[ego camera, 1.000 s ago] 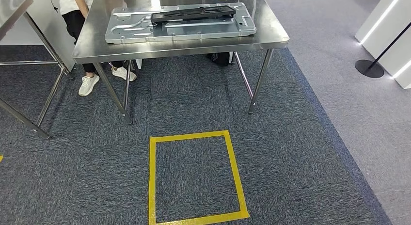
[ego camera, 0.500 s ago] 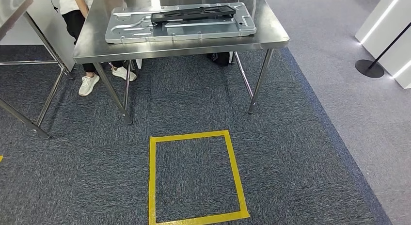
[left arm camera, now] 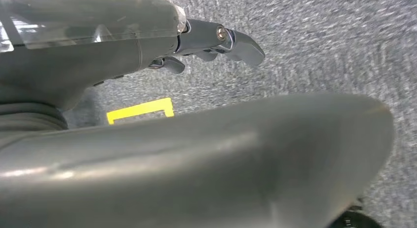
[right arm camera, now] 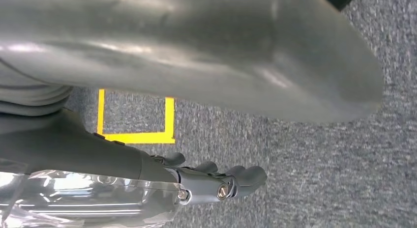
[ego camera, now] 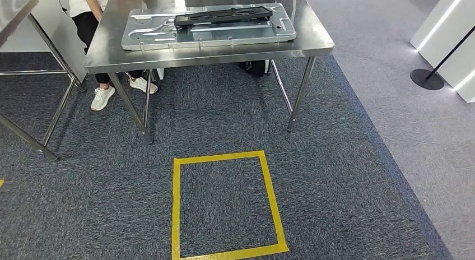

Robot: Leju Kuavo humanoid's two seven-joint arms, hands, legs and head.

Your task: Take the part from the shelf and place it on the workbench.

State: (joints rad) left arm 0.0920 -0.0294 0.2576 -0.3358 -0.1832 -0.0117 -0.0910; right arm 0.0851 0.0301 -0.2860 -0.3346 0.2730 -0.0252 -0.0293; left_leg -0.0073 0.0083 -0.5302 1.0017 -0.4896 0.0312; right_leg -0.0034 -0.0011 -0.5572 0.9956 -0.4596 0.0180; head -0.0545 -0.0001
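A steel workbench (ego camera: 207, 54) stands ahead in the head view. On it lies a flat grey metal plate (ego camera: 162, 33), and a long black part (ego camera: 224, 15) rests across the plate's far side. My left hand (left arm camera: 216, 41) hangs beside my body over the grey carpet, fingers loosely extended and holding nothing. My right hand (right arm camera: 216, 181) hangs the same way on the other side, also holding nothing. Both are well short of the workbench.
A yellow tape square (ego camera: 178, 204) marks the carpet in front of the bench. A person (ego camera: 84, 19) in white shoes stands behind the bench's far left corner. Another steel table (ego camera: 17, 5) is at the left. A black stanchion base (ego camera: 427, 79) and white panels stand at the right.
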